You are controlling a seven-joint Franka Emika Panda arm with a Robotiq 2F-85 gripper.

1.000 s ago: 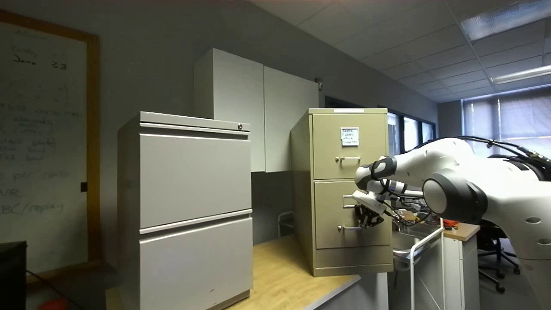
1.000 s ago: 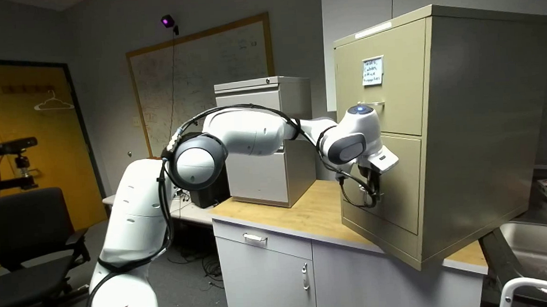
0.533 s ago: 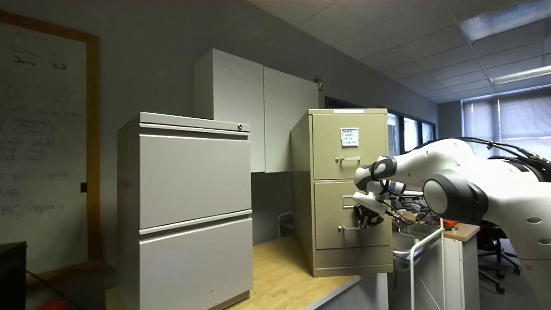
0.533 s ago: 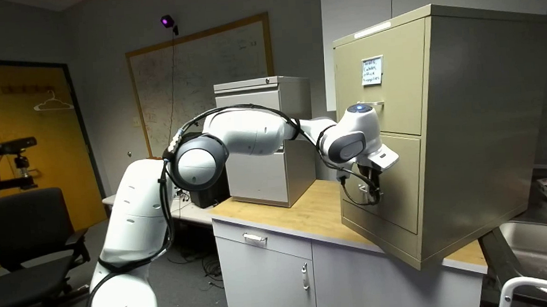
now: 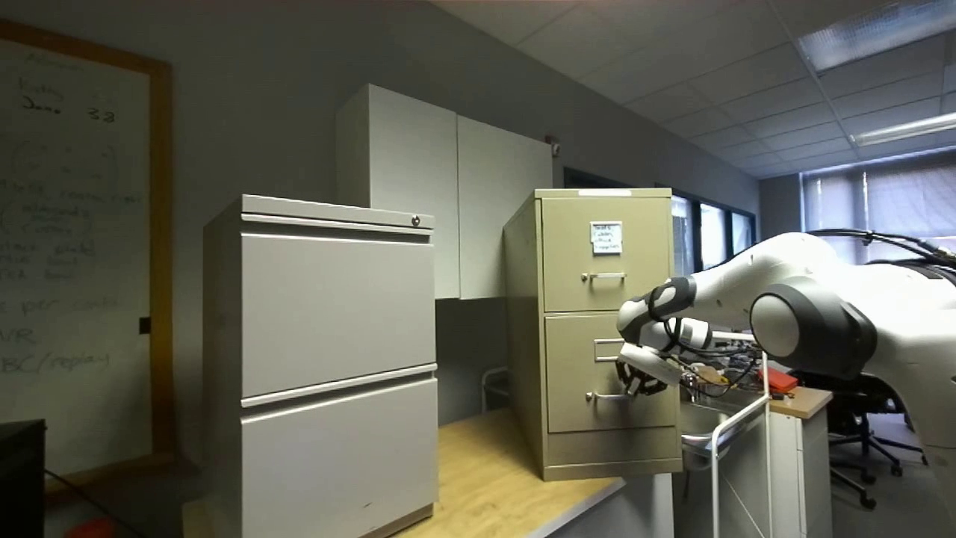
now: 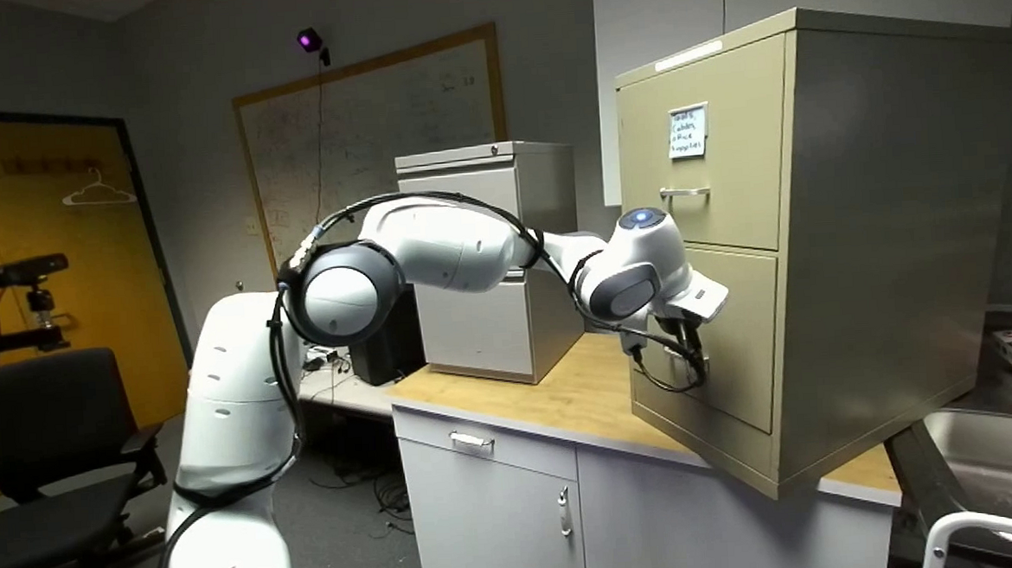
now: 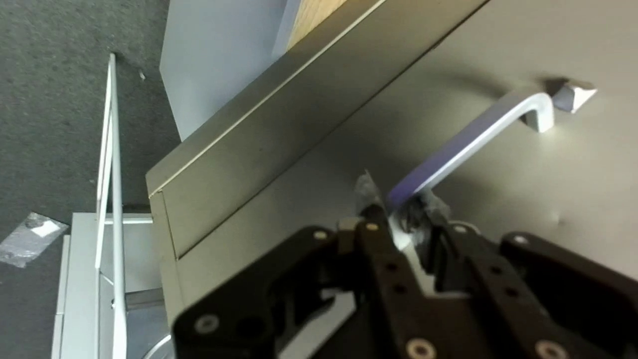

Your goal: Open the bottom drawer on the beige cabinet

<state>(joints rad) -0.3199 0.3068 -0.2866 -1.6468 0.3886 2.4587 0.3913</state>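
Note:
The beige cabinet [image 5: 523, 314] stands at the counter's end and also shows in an exterior view [image 6: 893, 238]. Its bottom drawer [image 5: 571, 359] looks flush with the cabinet front; it also shows in an exterior view [image 6: 748, 349] and in the wrist view [image 7: 588, 164]. The drawer's metal handle [image 7: 468, 139] runs diagonally in the wrist view, with a small latch at its far end. My gripper [image 7: 398, 202] is shut on the handle near its other end, one fingertip on each side. In both exterior views the gripper [image 5: 631, 385] [image 6: 694, 365] is at the handle, partly hidden by the wrist.
A pale grey two-drawer cabinet [image 5: 340, 314] stands on the wooden counter [image 6: 564, 393] beside the beige one. A white metal rail [image 5: 715, 478] and a sink [image 6: 1001, 466] lie on the beige cabinet's far side. White wall cupboards [image 5: 504, 202] hang behind.
The arm has drawn back a little from the beige cabinet and the wrist has tilted and sunk slightly, while the gripper stays at the handle. The drawer shows no visible movement.

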